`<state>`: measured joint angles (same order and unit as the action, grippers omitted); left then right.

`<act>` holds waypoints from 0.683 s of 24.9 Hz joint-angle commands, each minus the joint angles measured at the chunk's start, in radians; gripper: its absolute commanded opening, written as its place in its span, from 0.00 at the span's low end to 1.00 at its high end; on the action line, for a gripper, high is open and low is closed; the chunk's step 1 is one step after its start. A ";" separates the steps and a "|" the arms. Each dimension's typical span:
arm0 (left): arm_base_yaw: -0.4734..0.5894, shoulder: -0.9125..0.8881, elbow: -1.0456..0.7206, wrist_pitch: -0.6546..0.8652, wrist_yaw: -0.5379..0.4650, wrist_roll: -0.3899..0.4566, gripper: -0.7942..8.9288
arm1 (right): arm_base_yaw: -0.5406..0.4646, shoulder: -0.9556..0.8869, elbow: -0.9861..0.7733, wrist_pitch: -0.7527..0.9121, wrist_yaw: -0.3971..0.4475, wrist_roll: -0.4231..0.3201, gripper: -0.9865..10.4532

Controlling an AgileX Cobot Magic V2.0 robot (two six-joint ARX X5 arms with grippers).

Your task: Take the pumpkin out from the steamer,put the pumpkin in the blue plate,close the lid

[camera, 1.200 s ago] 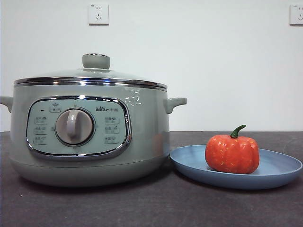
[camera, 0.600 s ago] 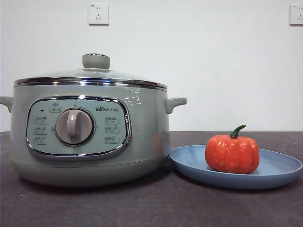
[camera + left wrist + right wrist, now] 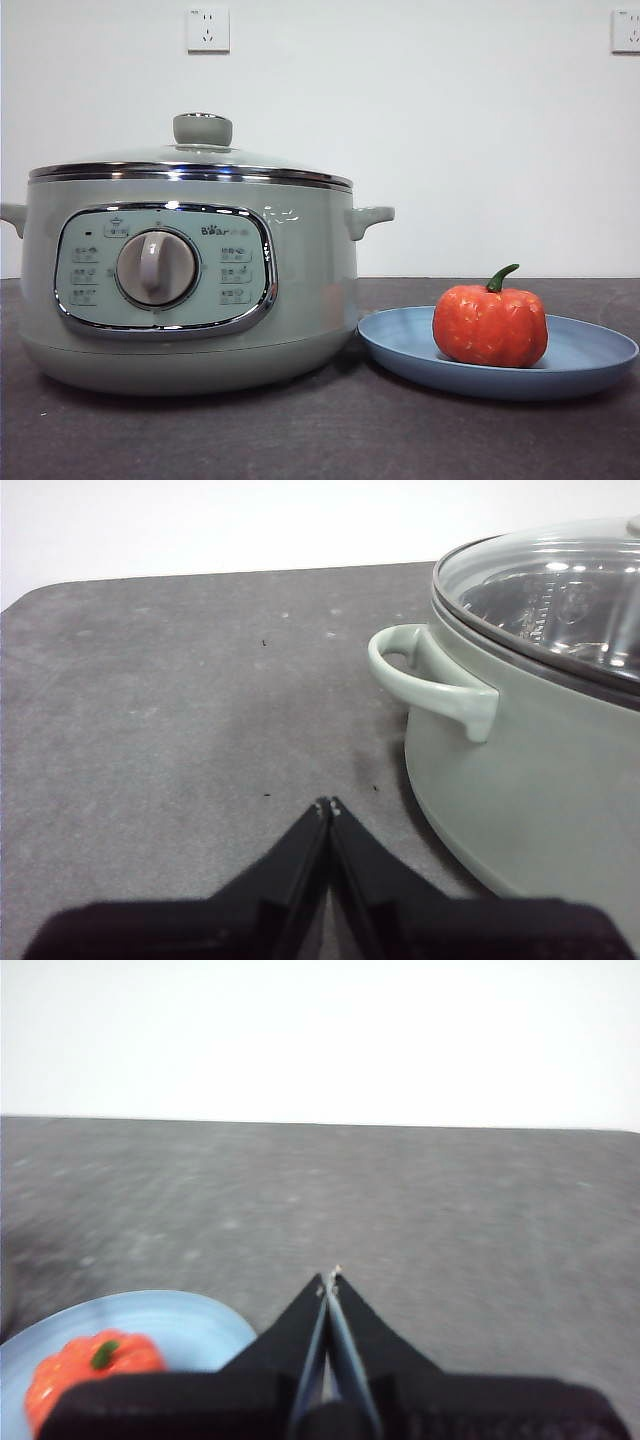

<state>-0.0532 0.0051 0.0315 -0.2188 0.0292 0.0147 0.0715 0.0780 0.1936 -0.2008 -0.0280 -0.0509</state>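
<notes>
The sage-green steamer (image 3: 190,285) stands at the left of the front view with the glass lid (image 3: 190,160) seated on its rim. The orange-red pumpkin (image 3: 490,325) sits upright in the blue plate (image 3: 590,355) just right of the pot. No arm shows in the front view. My left gripper (image 3: 328,805) is shut and empty above the table, beside the steamer's side handle (image 3: 430,675). My right gripper (image 3: 330,1278) is shut and empty, with the pumpkin (image 3: 90,1370) on the plate (image 3: 190,1325) beside it.
The dark grey table (image 3: 330,430) carries only the pot and the plate. A white wall with two sockets (image 3: 208,30) stands behind. The left wrist view shows bare tabletop (image 3: 180,700) beside the pot.
</notes>
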 commanded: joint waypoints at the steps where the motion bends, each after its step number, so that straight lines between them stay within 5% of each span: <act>1: 0.003 -0.003 -0.014 -0.003 -0.001 -0.005 0.08 | -0.015 -0.019 -0.076 0.045 -0.053 -0.037 0.07; 17: 0.003 -0.003 -0.014 -0.003 -0.001 -0.005 0.08 | -0.016 -0.076 -0.177 0.003 -0.047 0.011 0.07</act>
<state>-0.0532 0.0051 0.0315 -0.2188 0.0292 0.0147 0.0574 0.0044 0.0277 -0.1967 -0.0772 -0.0566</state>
